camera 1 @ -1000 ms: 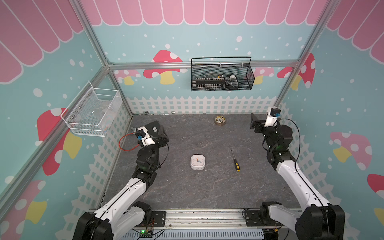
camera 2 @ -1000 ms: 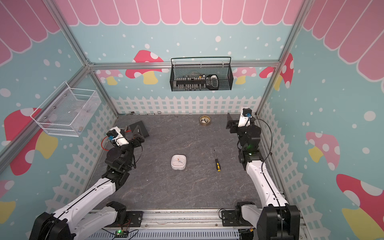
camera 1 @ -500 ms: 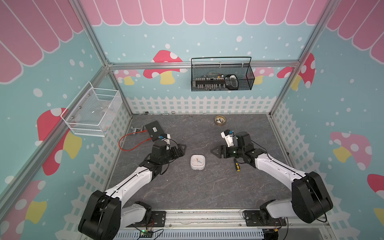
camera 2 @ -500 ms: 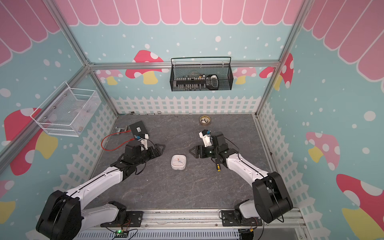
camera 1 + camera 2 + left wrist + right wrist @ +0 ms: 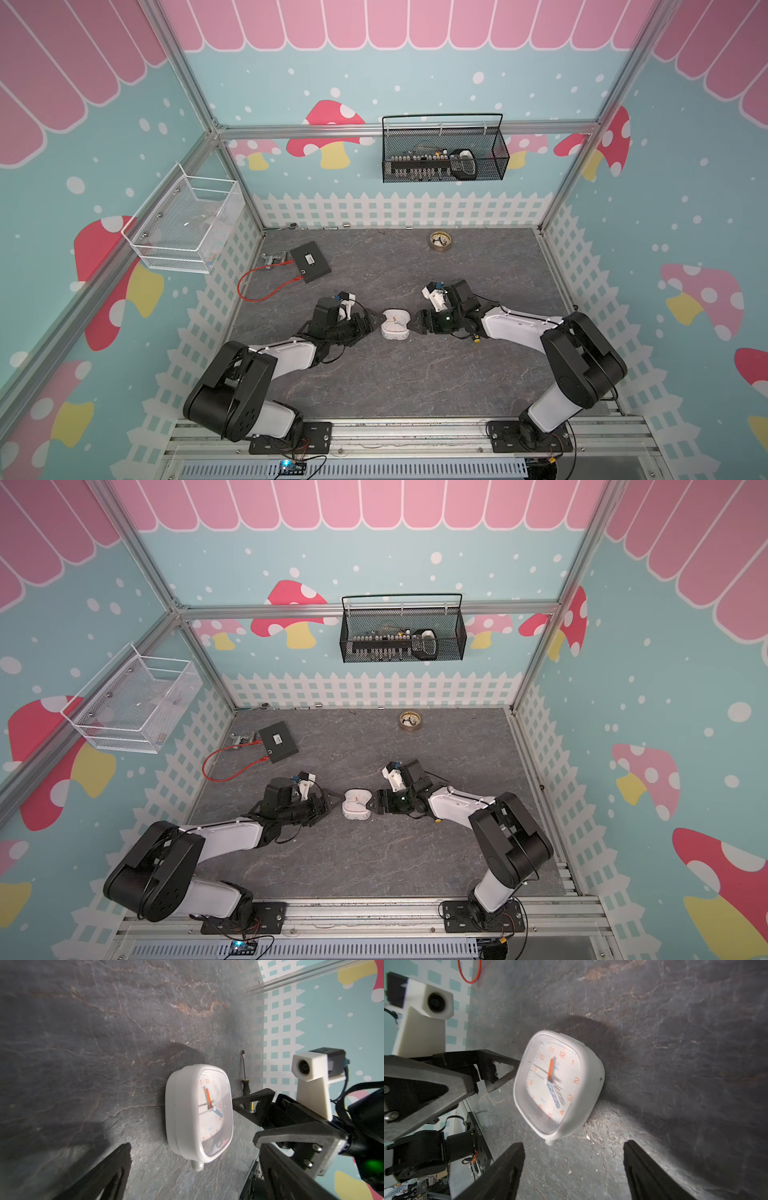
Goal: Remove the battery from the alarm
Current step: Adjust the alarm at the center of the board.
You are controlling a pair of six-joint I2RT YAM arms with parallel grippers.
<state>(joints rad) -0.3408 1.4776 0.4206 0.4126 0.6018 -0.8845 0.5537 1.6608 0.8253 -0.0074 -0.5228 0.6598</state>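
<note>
Alarm, place: the alarm [image 5: 395, 324] is lying near the middle of the worktop [image 5: 415, 382], sitting between the left gripper [image 5: 373, 324] at its left edge and the right gripper [image 5: 419, 326] at its right edge; both top views are showing this.
Alarm, look: the white rounded-square casing is resting face up, showing orange numerals. An orange hand is pointing near 12 and a blue patterned hand near 4. A small white nub is sticking out of the edge below the 6.
Left gripper: its jaws are standing wide apart, gripping nothing. One fingertip [image 5: 502, 1058] is reaching the rim beside the 9 and 10; whether it is touching, I cannot tell.
Right gripper: its jaws are also standing apart, gripping nothing. One fingertip [image 5: 257, 1094] is reaching the rim beside the 3, touching or nearly so.
Screwdriver: the screwdriver [image 5: 244, 1076] is lying on the worktop just past the alarm's right edge, partly behind the right gripper.
</note>
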